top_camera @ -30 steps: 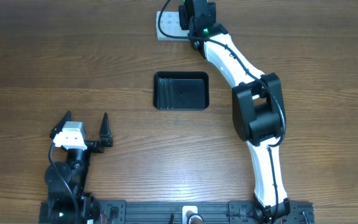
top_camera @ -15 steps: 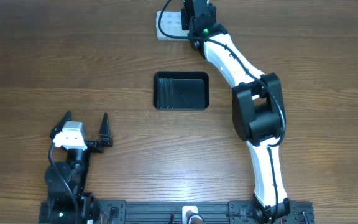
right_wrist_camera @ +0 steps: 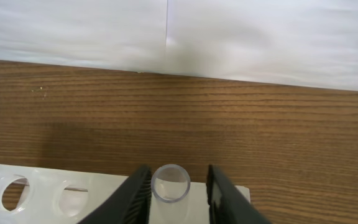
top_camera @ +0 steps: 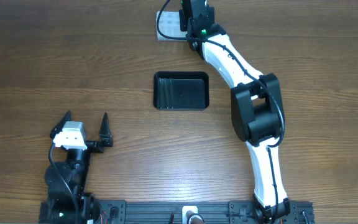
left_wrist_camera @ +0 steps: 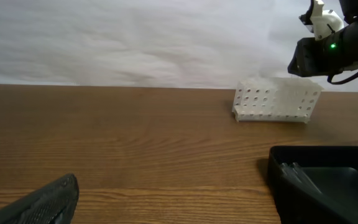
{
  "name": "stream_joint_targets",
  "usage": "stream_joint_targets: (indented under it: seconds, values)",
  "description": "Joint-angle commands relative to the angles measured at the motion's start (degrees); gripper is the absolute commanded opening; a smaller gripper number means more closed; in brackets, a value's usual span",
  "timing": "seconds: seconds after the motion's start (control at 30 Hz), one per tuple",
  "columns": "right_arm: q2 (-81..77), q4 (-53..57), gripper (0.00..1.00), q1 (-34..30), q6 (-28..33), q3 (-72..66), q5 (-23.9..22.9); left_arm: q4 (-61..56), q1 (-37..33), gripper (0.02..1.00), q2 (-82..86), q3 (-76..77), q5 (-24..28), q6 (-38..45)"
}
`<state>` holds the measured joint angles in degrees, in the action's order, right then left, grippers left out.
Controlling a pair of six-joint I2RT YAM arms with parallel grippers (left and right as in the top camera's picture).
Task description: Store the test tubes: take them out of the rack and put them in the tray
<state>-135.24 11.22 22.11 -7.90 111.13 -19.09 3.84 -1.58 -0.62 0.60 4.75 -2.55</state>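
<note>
A: Where's the test tube (right_wrist_camera: 170, 184)?
B: Upright at one end of the white rack (top_camera: 166, 27); the right claw (right_wrist_camera: 179, 179) is open around it, a finger on either side.
A: And the rack?
B: At 12 o'clock from the black tray (top_camera: 181, 76), mid-worktop (top_camera: 73, 56); thin clear tubes (left_wrist_camera: 296, 173) seem to lie inside the tray.
A: The left claw (top_camera: 86, 118)?
B: Released, fingers spread; at 8 o'clock from the tray, well apart.

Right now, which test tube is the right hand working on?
The upright test tube at one end of the white rack, by the right hand; the other tubes lie flat in the black tray.
</note>
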Motion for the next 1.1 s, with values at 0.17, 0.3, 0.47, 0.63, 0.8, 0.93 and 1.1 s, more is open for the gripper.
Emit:
stream_joint_targets:
  seconds: [0.17,0.3,0.47,0.63,0.8,0.93,1.1]
  values:
    - [-0.9,0.1,0.191,0.4,-0.2,1.4,-0.9,0.1,-0.3,1.0,0.5,-0.3,1.0,0.8]
    - [-0.9,0.2,0.172,0.4,-0.2,1.4,-0.9,0.1,-0.3,1.0,0.5,-0.3,1.0,0.8]
    - [-0.9,0.2,0.134,0.4,-0.2,1.4,-0.9,0.1,-0.3,1.0,0.5,-0.3,1.0,0.8]
    - [-0.9,0.1,0.115,0.4,-0.2,1.4,-0.9,0.1,-0.3,1.0,0.5,-0.3,1.0,0.8]
    - [-0.9,0.1,0.095,0.4,-0.2,1.4,-0.9,0.1,-0.3,1.0,0.5,-0.3,1.0,0.8]
    - [-0.2,0.1,0.093,0.7,-0.2,1.4,-0.9,0.1,-0.3,1.0,0.5,-0.3,1.0,0.8]
    - [4.3,0.8,0.088,1.0,-0.2,1.4,-0.9,0.1,-0.3,1.0,0.5,-0.3,1.0,0.8]
